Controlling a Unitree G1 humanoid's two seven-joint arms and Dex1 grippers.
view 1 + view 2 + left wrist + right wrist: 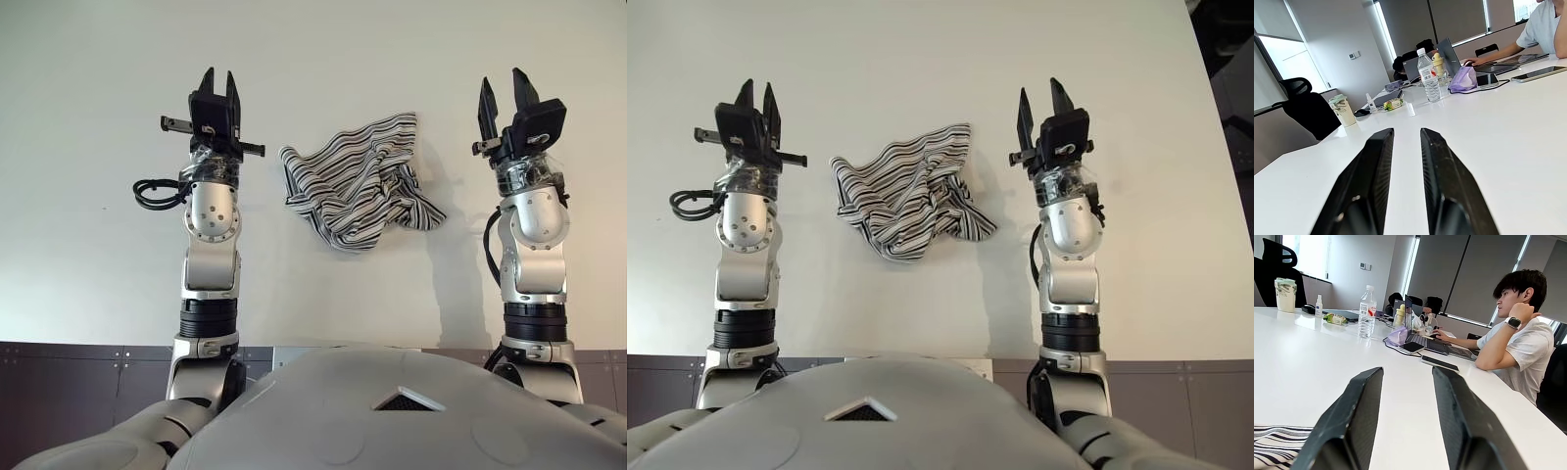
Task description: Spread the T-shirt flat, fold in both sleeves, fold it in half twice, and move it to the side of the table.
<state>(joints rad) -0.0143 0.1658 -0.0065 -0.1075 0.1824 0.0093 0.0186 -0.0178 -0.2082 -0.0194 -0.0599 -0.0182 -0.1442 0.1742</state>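
Lying crumpled between my left end effector (219,83) and right end effector (503,93), both parted, the T-shirt (358,186) seems equally near to each.

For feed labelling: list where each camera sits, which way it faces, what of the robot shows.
Left eye view: on the head, looking down over table and crumpled T-shirt; both arms, left pincer and right pincer.
Right eye view: beside it, same scene.
Left wrist view: left wrist, facing across the table toward a water bottle; own pincer, open.
Right wrist view: right wrist, same direction; own pincer, T-shirt edge.
Both wrist views share that water bottle.
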